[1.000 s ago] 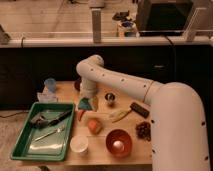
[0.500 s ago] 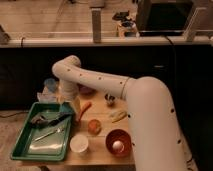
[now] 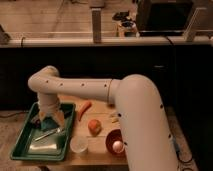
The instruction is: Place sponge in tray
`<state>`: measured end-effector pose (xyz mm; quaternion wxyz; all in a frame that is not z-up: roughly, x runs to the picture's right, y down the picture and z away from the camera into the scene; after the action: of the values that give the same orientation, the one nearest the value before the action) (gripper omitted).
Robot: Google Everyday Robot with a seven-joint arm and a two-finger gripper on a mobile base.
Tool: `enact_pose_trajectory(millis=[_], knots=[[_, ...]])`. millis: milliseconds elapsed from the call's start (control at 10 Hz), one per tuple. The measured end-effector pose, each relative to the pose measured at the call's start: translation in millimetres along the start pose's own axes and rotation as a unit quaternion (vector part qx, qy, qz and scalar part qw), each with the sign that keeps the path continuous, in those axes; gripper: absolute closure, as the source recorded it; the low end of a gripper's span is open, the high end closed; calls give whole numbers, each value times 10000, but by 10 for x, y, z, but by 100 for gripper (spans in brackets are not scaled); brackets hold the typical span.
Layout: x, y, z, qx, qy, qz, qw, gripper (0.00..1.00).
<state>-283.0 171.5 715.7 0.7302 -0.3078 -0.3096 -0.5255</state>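
Note:
My gripper (image 3: 48,120) hangs from the white arm over the far end of the bright-green tray (image 3: 20,149) at the table's left. It is shut on the teal-green sponge (image 3: 44,121), which shows at its tip. The fingers hide part of the sponge. I cannot tell whether the sponge touches the tray.
Metal utensils (image 3: 48,133) and a clear flat item (image 3: 44,145) lie in the tray. To its right are a white cup (image 3: 79,144), an orange fruit (image 3: 94,125), a red-orange carrot-like piece (image 3: 84,109), a pale-yellow wedge (image 3: 114,118) and an orange-red bowl (image 3: 111,139).
The arm has swung left, carrying the sponge from above the table's middle to over the tray.

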Motion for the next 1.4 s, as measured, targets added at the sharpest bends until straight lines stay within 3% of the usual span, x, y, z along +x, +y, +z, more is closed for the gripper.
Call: enact_pose_trajectory(millis=[200,400,500,600,800,1100,1400], knots=[[-365,-2,168,-68,204,-469,9987,83],[-542,-55,409,-203,322,-783,9962,63],[-557,-83,488,-250,336,-837,9956,55],[-515,-154,582,-281,345,-859,9953,40],[-391,-219,613,-328,364,-855,9951,25],[-202,-245,550,-316,138,-806,9962,20],[-227,-187,498,-354,23,-954,9948,20]])
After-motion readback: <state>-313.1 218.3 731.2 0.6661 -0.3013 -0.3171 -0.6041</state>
